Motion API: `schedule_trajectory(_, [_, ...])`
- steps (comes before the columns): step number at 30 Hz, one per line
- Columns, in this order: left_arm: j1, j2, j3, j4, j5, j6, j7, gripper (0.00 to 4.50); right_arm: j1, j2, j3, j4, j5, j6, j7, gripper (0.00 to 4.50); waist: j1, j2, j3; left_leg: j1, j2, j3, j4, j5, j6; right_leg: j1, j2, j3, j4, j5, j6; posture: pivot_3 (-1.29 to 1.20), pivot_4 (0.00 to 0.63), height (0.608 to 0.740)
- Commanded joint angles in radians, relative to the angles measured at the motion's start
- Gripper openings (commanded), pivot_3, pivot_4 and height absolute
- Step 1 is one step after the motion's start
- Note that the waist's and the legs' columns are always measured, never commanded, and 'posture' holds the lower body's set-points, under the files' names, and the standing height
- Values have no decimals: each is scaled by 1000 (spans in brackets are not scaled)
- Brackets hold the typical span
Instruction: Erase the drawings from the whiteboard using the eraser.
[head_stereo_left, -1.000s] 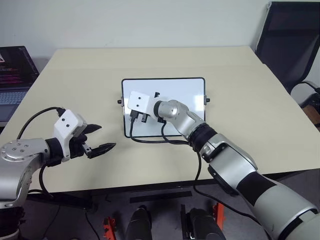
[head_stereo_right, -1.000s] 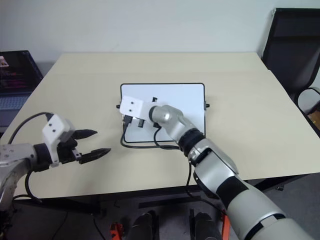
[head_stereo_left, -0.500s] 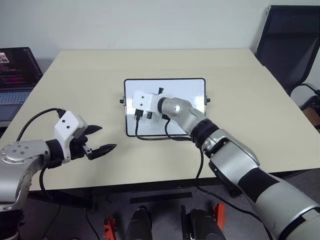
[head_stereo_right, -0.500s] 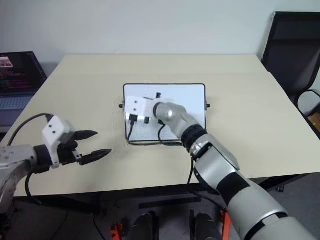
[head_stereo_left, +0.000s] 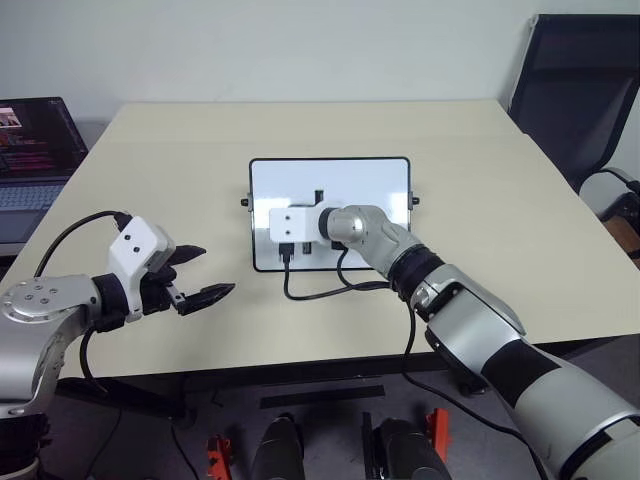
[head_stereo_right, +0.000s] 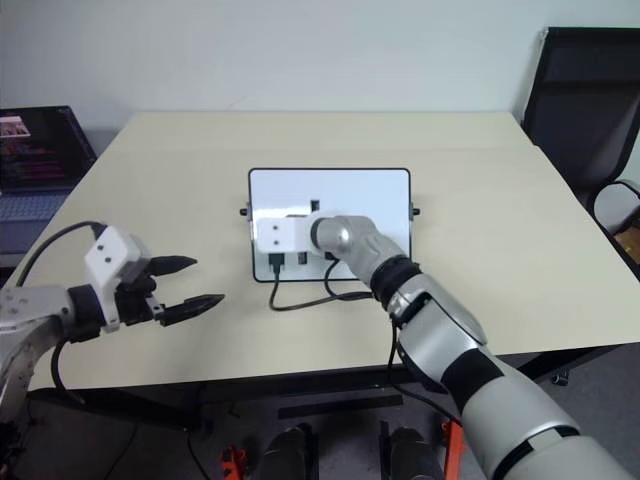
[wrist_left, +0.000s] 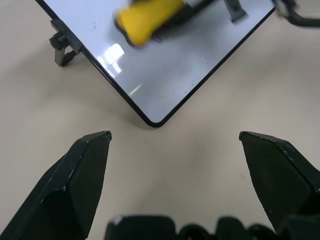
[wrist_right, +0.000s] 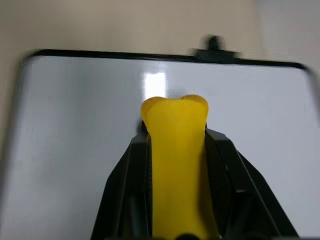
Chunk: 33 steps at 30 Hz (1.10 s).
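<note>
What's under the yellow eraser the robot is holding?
The whiteboard lies under the eraser, which the right gripper squeezes. The board around it looks clean white. The patch right beneath the eraser is covered.

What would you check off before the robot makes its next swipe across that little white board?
1. Eraser clamped between the right fingers: ok.
2. Eraser over the whiteboard: ok.
3. Eraser pressing on the surface: cannot tell.
4. Red drawings left on the board: none on the visible part; under the right arm, cannot tell.
5. Left fingers open and off the board, over the table: ok.
6. Black cable from the right wrist trailing over the board's near edge: not ok, it could snag.
</note>
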Motion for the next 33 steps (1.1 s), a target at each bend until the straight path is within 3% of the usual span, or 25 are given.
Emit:
schedule_trajectory(1, [-27, 13, 6, -8, -4, -12, -6, 4500, -18, -26, -11, 35, -24, 12, -1, 1089, 0, -1, -1, 0, 0, 0, 0, 0, 0, 0, 0, 0, 0, 0, 0, 0, 150, 740])
schedule_trajectory(8, [-37, 12, -1, -2, -4, -14, -12, 4500, 98, -77, 82, -19, -74, -17, 327, 1089, -1, -2, -6, 1, 1, 1, 0, 3, 5, 2, 2, 1, 0, -2, 1, 0, 150, 740])
schedule_trajectory(11, [-40, 14, -3, 6, -2, -17, -17, 4500, 84, -88, 83, -27, -101, -25, 243, 1088, -1, -2, -5, 1, 1, 0, 0, 3, 5, 2, 2, 1, 0, -2, 1, 0, 150, 740])
schedule_trajectory(14, [-46, 15, -5, 13, -1, -19, -26, 4500, 28, -75, 12, -6, -75, 5, 8, 1088, 2, -2, -5, 1, 1, 0, 0, 3, 4, 1, 1, 0, 0, -1, 0, 0, 150, 740])
schedule_trajectory(16, [-48, 16, -6, 16, -1, -19, -29, 4500, 17, -73, 0, 6, -65, 7, -26, 1087, 4, -2, -4, 1, 0, 0, 0, 0, 0, 0, 0, 0, 0, 0, 0, 0, 150, 740])
schedule_trajectory(24, [-54, 20, -6, 24, 0, -22, -36, 4500, 162, -151, 105, -77, -99, -14, 406, 1087, 5, -4, -13, 2, -1, 0, 0, 1, 2, 2, -2, 0, -1, 0, 0, 0, 150, 740])
schedule_trajectory(26, [-57, 20, -7, 26, 1, -22, -38, 4500, 159, -155, 98, -92, -115, -8, 353, 1087, 6, -4, -13, 3, -1, 0, 0, 2, 3, 3, -2, -1, -1, 0, 0, 0, 150, 740])
schedule_trajectory(30, [-72, 19, -19, 32, 5, -22, -43, 4500, 72, -120, -6, -50, -81, 31, 6, 1085, 5, -2, -11, 3, 0, -2, 0, 0, -1, 2, -3, 0, -1, 0, -1, 0, 150, 740])
schedule_trajectory(33, [-80, 20, -24, 35, 6, -23, -46, 4500, 58, -120, -17, -22, -63, 39, 6, 1084, 5, 2, -6, 1, -1, -3, 0, -1, -1, -1, -6, 1, -2, 0, -2, 0, 150, 740])
